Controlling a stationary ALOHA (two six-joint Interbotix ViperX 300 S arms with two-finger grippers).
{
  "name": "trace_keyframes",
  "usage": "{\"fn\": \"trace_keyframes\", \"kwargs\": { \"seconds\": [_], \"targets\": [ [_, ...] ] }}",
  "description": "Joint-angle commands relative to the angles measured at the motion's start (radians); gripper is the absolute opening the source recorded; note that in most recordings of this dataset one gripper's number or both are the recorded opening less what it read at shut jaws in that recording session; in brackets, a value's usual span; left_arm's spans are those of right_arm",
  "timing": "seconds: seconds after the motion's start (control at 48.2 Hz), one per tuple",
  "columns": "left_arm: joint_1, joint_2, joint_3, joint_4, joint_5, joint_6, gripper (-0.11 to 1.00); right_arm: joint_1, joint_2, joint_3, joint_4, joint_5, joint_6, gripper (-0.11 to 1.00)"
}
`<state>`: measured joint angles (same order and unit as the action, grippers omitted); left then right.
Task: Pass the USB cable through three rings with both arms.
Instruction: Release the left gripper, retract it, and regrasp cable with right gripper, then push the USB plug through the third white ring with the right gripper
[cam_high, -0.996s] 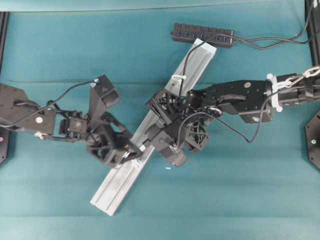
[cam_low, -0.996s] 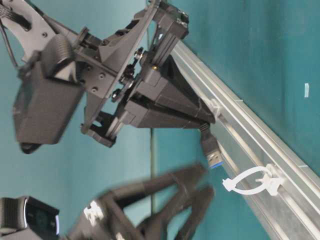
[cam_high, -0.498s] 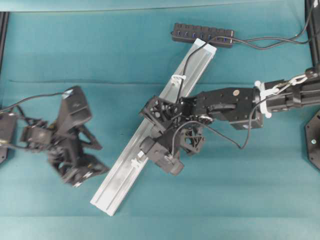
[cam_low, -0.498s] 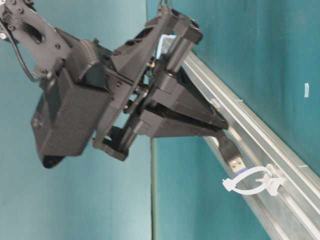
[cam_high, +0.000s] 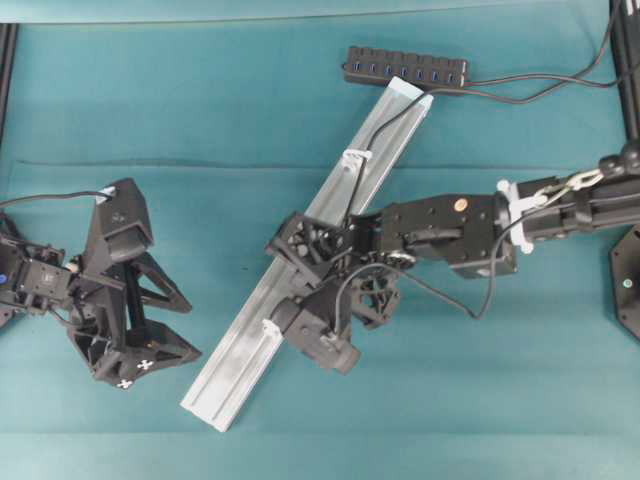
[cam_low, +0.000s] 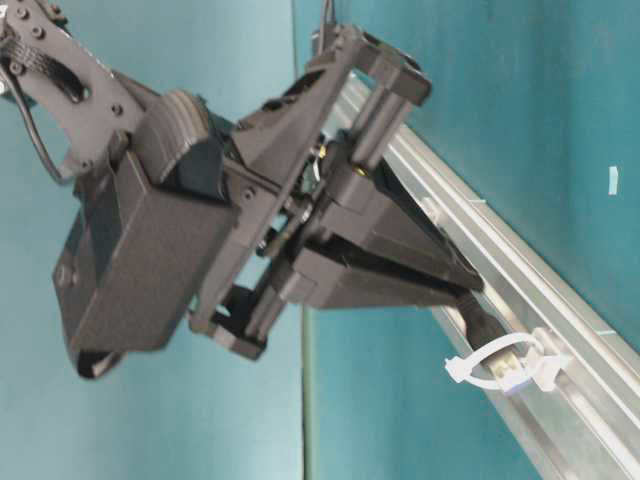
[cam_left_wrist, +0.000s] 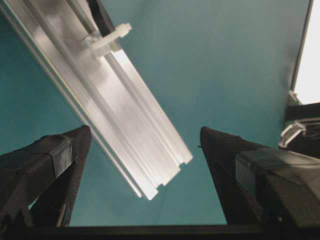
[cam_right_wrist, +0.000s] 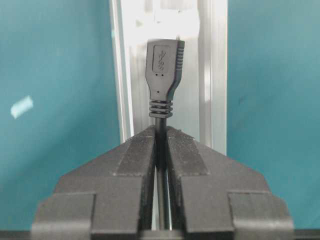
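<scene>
USB cable (cam_right_wrist: 162, 85) pinched just behind its plug by right gripper (cam_right_wrist: 161, 137) | plug tip seen inside ring (cam_low: 500, 365) on rail (cam_high: 300, 260) | left gripper (cam_left_wrist: 145, 145) spread wide, nothing held

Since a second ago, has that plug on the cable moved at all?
Yes. The USB cable plug has slid down along the rail and now sits inside the white ring, held by the right gripper.

Silver aluminium rail (cam_high: 300, 265) lies diagonally on teal cloth (cam_high: 200, 90); black hub bar (cam_high: 406, 70) by its far end
</scene>
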<state>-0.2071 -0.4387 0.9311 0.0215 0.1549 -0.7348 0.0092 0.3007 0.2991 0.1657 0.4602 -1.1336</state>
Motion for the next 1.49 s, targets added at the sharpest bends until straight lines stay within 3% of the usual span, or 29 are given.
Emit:
{"fn": "trace_keyframes", "kwargs": {
  "seconds": [0.0, 0.436, 0.747, 0.934, 1.059, 1.474],
  "targets": [
    [-0.003, -0.035, -0.011, 0.002, -0.006, -0.002, 0.94, 0.012, 0.012, -0.020, 0.000, -0.003, 0.015, 0.08],
    [-0.003, -0.023, 0.011, 0.002, -0.057, -0.037, 0.94, 0.048, 0.018, -0.037, 0.054, -0.057, 0.032, 0.08],
    [-0.003, 0.005, 0.020, 0.002, -0.135, -0.057, 0.94, 0.057, 0.018, -0.038, 0.057, -0.083, 0.069, 0.08],
    [-0.003, 0.083, 0.040, 0.002, -0.305, -0.067, 0.94, 0.055, 0.018, -0.037, 0.057, -0.083, 0.071, 0.08],
    [-0.005, 0.161, 0.051, 0.002, -0.393, -0.115, 0.94, 0.055, 0.018, -0.037, 0.057, -0.083, 0.072, 0.08],
    [0.011, 0.391, 0.003, 0.002, -0.502, -0.144, 0.94, 0.055, 0.018, -0.037, 0.057, -0.087, 0.071, 0.08]
  ]
}}
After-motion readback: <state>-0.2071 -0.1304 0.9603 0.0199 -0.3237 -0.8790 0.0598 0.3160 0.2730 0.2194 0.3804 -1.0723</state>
